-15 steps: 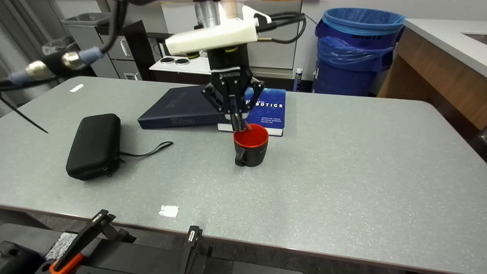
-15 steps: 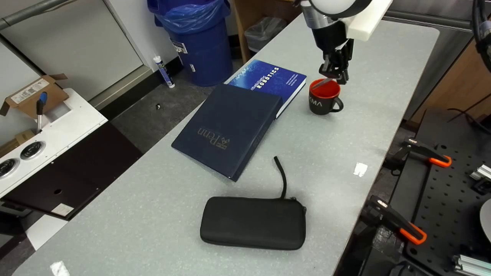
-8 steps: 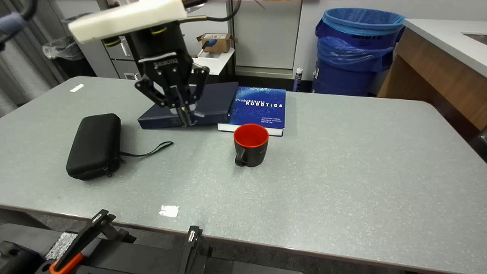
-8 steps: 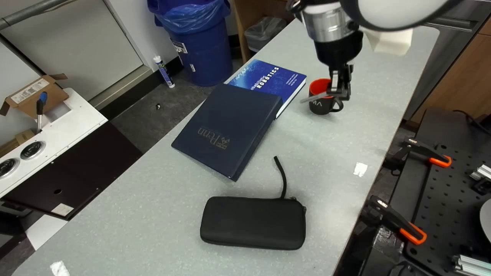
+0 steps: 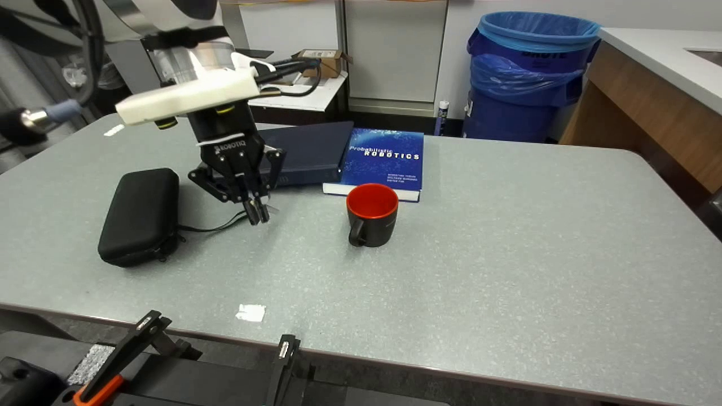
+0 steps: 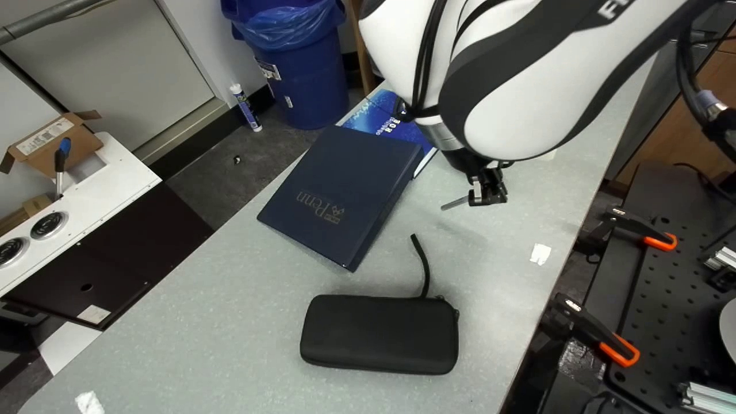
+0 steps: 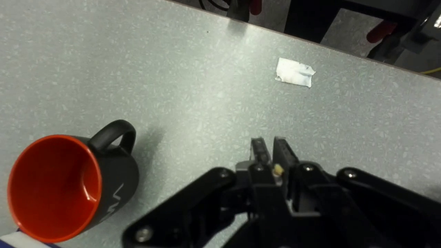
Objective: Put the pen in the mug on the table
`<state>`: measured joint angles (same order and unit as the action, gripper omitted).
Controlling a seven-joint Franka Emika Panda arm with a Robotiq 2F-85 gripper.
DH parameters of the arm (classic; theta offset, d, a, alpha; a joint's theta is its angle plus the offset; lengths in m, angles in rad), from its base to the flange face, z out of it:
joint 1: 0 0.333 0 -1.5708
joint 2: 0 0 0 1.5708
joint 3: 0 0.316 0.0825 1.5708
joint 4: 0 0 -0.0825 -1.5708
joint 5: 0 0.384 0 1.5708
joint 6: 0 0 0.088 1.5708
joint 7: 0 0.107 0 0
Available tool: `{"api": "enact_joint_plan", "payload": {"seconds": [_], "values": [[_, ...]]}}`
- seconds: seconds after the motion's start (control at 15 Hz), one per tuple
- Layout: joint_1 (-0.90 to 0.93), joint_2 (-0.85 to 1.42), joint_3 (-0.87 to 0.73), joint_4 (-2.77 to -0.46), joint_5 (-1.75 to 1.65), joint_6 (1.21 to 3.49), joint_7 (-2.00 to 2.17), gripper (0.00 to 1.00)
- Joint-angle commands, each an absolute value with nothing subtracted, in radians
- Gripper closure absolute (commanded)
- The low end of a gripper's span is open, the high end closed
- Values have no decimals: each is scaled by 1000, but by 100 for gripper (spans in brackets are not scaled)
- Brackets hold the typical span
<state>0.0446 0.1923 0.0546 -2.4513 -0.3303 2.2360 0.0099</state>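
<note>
The red-lined mug (image 5: 373,228) stands upright on the grey table (image 5: 507,270), its outside dark. It also shows in the wrist view (image 7: 55,187), at lower left, and its visible inside is bare red. The arm hides it in an exterior view. My gripper (image 5: 257,220) is shut on the thin pale pen (image 6: 455,203). The pen sticks out sideways from the fingertips, tilted slightly down. In the wrist view a yellow end of it shows between the fingers of the gripper (image 7: 269,142). The gripper is above the table, between the black case and the mug, apart from the mug.
A black zip case (image 5: 141,217) with a strap lies beside the gripper. A dark blue Penn book (image 6: 345,195) and a blue robotics book (image 5: 386,158) lie behind. A white scrap (image 5: 250,313) is near the table edge. Clamps (image 6: 598,330) stand beyond that edge.
The gripper, still holding the pen, has moved from over the mug toward the black case and then lower. The pen's end was at the mug's opening; now it is clear of it.
</note>
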Motion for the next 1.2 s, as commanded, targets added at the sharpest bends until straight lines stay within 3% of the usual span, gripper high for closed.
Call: {"api": "enact_joint_plan", "payload": {"seconds": [0.0, 0.4, 0.47, 0.53, 0.67, 1.13], "values": [[62, 323, 25, -2336, -371, 2182, 32, 97], [71, 440, 7, -2218, -357, 1977, 11, 97], [71, 454, 8, -2202, -357, 1944, 6, 93], [73, 460, 7, -2195, -365, 1930, 15, 64], [78, 458, 6, -2191, -379, 1930, 28, 56], [83, 429, 1, -2192, -394, 1971, 54, 3]]}}
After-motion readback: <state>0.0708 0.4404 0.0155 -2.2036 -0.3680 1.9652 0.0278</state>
